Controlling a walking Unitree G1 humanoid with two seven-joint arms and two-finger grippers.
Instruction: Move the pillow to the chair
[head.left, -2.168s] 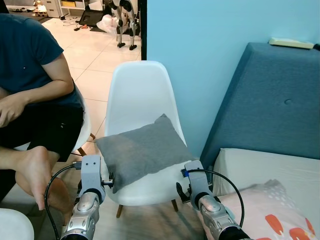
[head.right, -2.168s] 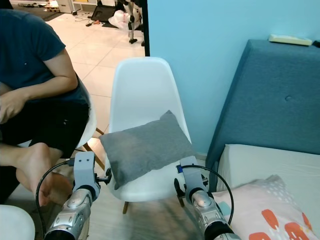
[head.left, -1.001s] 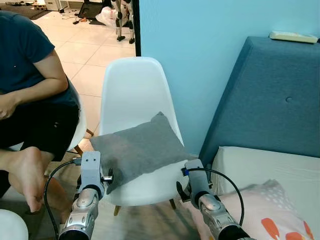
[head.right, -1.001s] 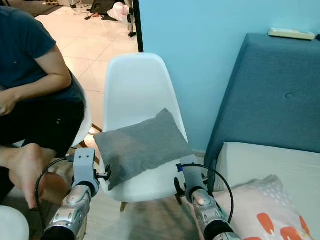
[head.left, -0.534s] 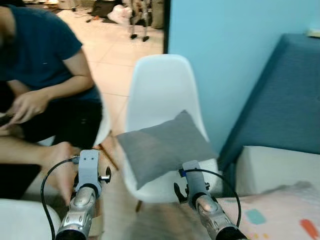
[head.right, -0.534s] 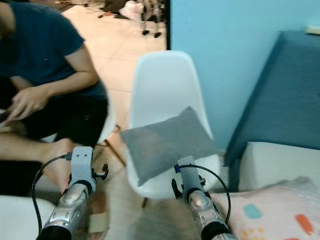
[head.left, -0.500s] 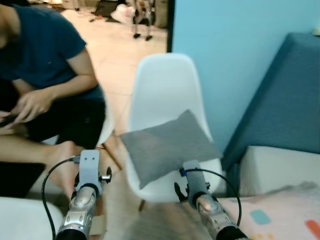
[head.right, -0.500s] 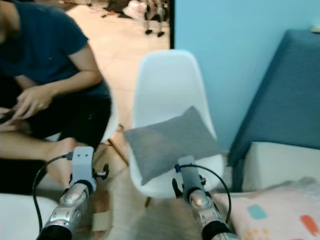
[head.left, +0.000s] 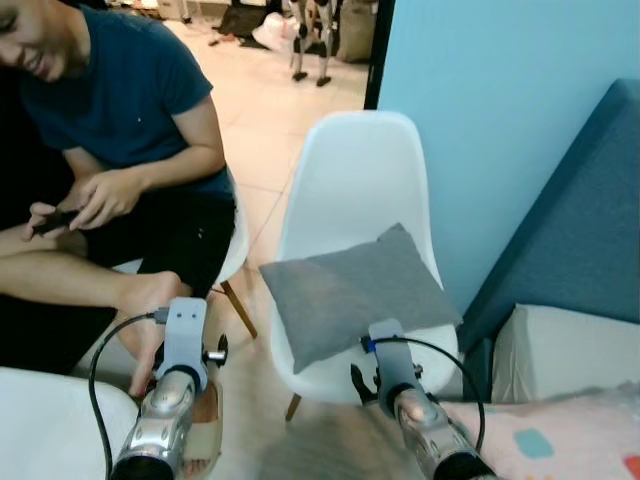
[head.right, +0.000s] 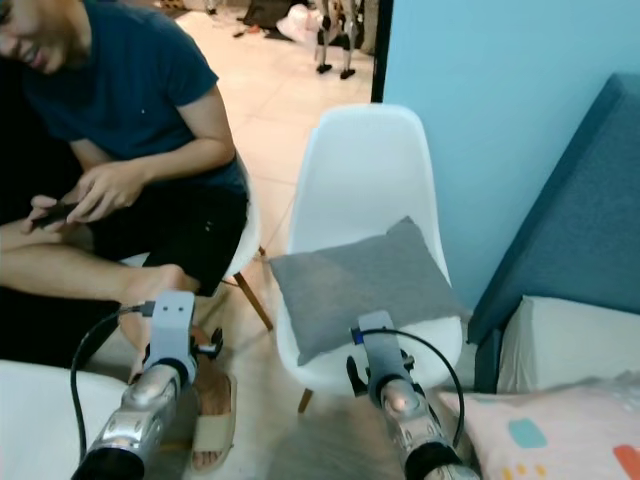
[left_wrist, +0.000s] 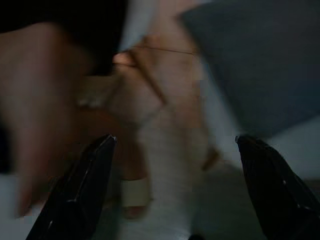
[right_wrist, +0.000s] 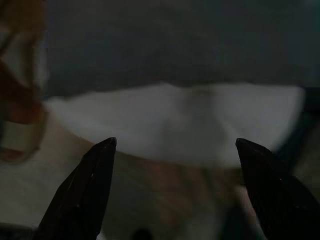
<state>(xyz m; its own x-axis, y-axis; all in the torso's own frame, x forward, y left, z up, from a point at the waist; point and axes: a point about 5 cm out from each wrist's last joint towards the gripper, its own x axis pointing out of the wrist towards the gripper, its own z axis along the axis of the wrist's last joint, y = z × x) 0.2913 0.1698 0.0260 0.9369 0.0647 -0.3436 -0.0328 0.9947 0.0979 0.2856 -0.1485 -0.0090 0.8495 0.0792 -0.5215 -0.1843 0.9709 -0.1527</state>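
Observation:
A grey pillow (head.left: 355, 288) lies flat on the seat of a white shell chair (head.left: 362, 175), one corner against the backrest. Both my arms are held low before the chair. My left arm (head.left: 172, 395) is to the left of the seat, over the floor. My right arm (head.left: 400, 395) is just short of the seat's front edge. In the left wrist view my left gripper (left_wrist: 175, 140) stands open, with the pillow (left_wrist: 260, 60) off to one side. My right gripper (right_wrist: 175, 142) stands open too, facing the seat's white rim (right_wrist: 175, 120) under the pillow (right_wrist: 175, 45). Nothing is between either pair of fingers.
A person (head.left: 120, 130) sits on a second white chair at the left, bare foot (head.left: 150, 300) close to my left arm, a sandal (head.right: 210, 425) on the floor. A blue headboard (head.left: 590, 220) and a bed with a patterned pillow (head.left: 560, 440) stand at the right. A white surface (head.left: 40, 420) lies at the lower left.
The whole picture has shifted right, so the camera has turned left and shows more of the person. The pillow stays on the chair. My arms hold the same pose.

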